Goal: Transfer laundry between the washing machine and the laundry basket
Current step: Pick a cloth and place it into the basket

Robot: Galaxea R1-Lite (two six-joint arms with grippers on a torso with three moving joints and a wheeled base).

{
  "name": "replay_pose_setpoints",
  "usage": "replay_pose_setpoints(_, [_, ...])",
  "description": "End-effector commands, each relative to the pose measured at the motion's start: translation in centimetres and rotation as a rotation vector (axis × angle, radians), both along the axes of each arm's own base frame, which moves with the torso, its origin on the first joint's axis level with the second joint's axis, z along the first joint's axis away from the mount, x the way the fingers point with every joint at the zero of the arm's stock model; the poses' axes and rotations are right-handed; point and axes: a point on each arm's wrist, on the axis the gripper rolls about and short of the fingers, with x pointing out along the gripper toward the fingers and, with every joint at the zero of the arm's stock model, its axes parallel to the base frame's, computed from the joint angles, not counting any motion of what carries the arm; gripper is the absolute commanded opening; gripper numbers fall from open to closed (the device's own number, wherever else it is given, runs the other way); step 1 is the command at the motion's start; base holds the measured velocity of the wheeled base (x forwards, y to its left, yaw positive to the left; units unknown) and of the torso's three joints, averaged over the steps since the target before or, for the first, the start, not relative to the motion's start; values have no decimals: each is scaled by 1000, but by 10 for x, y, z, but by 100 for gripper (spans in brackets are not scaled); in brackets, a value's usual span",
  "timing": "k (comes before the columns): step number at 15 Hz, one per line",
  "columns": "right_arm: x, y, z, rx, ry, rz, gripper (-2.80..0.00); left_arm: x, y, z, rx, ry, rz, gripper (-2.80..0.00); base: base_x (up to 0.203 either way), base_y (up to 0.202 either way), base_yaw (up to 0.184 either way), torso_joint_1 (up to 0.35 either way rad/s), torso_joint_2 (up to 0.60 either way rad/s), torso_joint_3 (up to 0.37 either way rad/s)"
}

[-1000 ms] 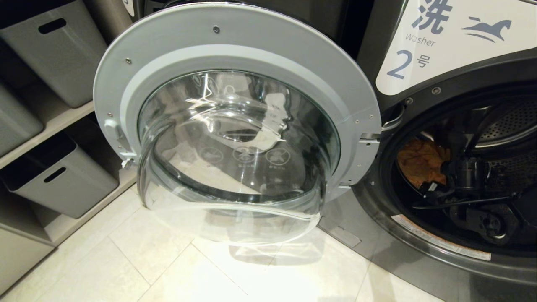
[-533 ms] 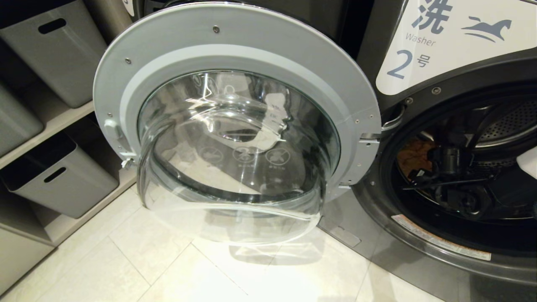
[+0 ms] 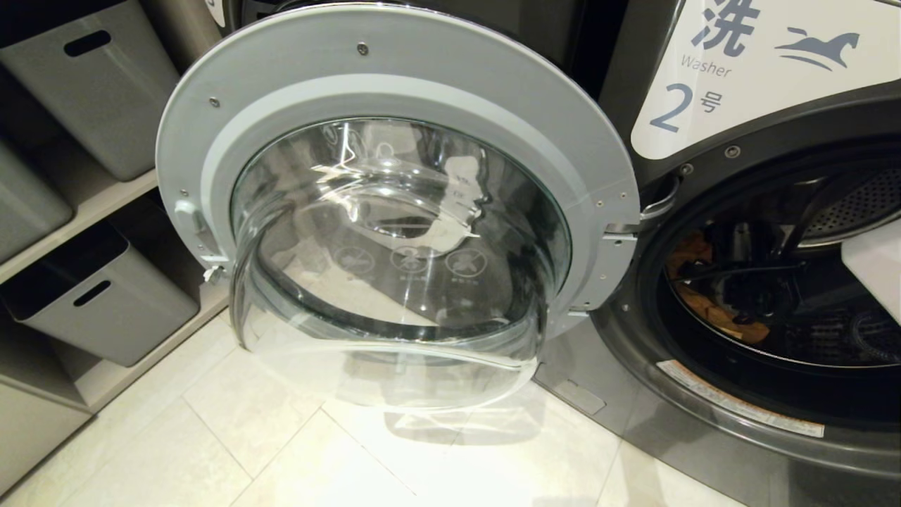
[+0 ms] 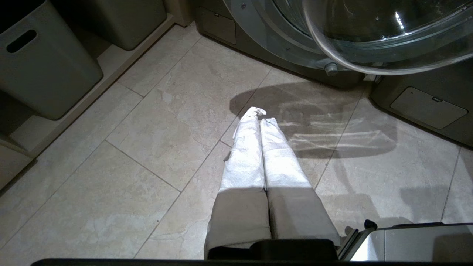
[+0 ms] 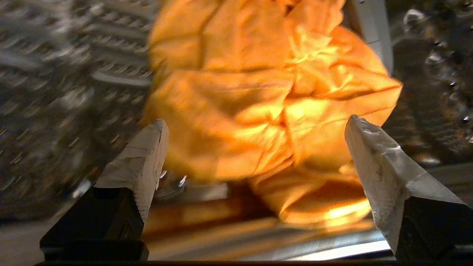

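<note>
Right gripper is inside the drum of the dark grey front-loading washing machine marked "2"; its round door with the bulging glass bowl hangs wide open. The two taped fingers stand spread as wide as they go, empty. The crumpled yellow-orange garment lies on the perforated steel drum wall, just beyond and between the fingertips; contact cannot be confirmed from the blurred wrist view.

Step in hand, as judged: reach and grasp.

- Advance until a thick fold sits well between the fingers.
- Close on the bunched centre, not a loose edge, so the cloth does not slip out.
- Avoid scraping the drum wall.
- Lift clear of the door rim when withdrawing.

Left gripper is parked over the pale tiled floor, fingers pressed together, holding nothing. Green basket not in view.
</note>
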Motion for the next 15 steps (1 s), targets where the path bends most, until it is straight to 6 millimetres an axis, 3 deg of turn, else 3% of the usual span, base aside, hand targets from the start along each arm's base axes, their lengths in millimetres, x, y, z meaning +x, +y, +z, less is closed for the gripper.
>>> replay_pose_setpoints(1, [8, -12, -3, 9, 4, -21, 0, 0, 0, 0, 0, -1, 0, -280, 0, 0, 0, 0, 0, 0])
replay_pose_setpoints(8, [45, -47, 8, 151, 9, 35, 0, 0, 0, 0, 0, -1, 0, -280, 0, 0, 0, 0, 0, 0])
replay_pose_setpoints(11, [54, -59, -27, 277, 83, 32, 0, 0, 0, 0, 0, 0, 0, -280, 0, 0, 0, 0, 0, 0])
replay_pose_setpoints(15, [54, -60, -29, 451, 27, 43, 0, 0, 0, 0, 1, -1, 0, -280, 0, 0, 0, 0, 0, 0])
